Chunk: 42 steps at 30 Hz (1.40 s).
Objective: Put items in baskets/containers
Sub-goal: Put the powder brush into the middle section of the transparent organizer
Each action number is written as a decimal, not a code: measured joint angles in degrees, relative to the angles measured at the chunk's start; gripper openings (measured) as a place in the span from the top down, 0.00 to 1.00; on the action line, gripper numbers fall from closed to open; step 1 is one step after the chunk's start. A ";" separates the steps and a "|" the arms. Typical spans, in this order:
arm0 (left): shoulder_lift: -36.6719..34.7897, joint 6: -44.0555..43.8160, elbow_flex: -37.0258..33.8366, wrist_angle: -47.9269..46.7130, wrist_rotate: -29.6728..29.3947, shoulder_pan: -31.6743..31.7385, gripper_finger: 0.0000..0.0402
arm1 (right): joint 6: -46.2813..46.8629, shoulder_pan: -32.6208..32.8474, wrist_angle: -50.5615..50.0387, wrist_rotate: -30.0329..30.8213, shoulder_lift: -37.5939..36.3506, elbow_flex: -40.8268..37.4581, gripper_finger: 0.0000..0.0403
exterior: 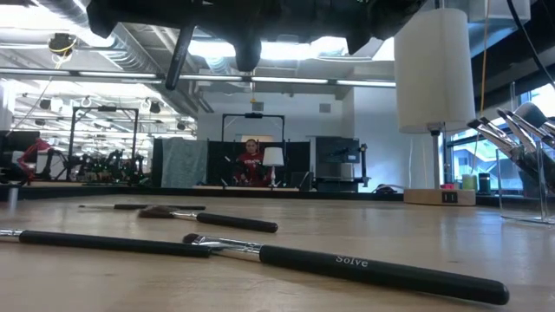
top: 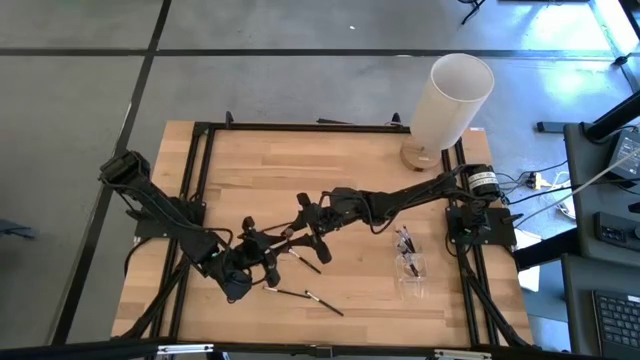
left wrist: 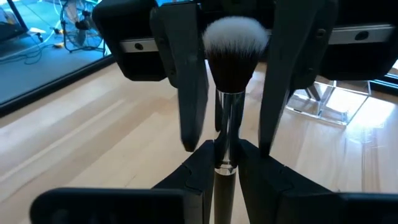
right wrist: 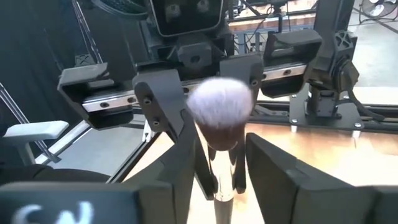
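Observation:
My left gripper (left wrist: 225, 160) is shut on a makeup brush (left wrist: 234, 56) with a black handle, a silver ferrule and dark, white-tipped bristles. It holds the brush above the middle of the table (top: 283, 238). My right gripper (right wrist: 224, 146) faces it from the table's right, open. Its fingers (left wrist: 189, 93) stand on either side of the ferrule and head without touching. Several more brushes (top: 305, 258) lie flat on the wood near the front. The clear box (top: 410, 265) stands at the right with brushes in it. My left gripper pinches the brush between its two fingers at the lower end of the silver ferrule (left wrist: 225, 163), where the handle begins. The brush stands upright, across the fingers. It is lifted clear of the table, with its bristle head (right wrist: 221, 109) pointing up.
A tall white cylinder (top: 450, 95) on a round wooden base stands at the far right corner. Loose brushes (exterior: 347, 269) lie near the front edge, below and in front of both grippers. Black frame rails (top: 300, 127) run along the table's sides.

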 joint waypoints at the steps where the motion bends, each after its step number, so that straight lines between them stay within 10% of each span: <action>1: 0.00 0.36 0.00 0.32 0.01 -0.04 0.85 | 0.00 0.00 -0.06 0.00 -0.04 0.00 0.67; 23: 0.02 1.54 0.00 -0.06 -1.81 -0.02 0.84 | -1.66 -0.41 -0.49 0.04 -0.19 0.04 0.79; 42: 0.00 -6.96 0.00 -11.33 1.72 1.22 0.55 | -1.58 -1.25 -15.59 9.60 -4.30 0.02 0.79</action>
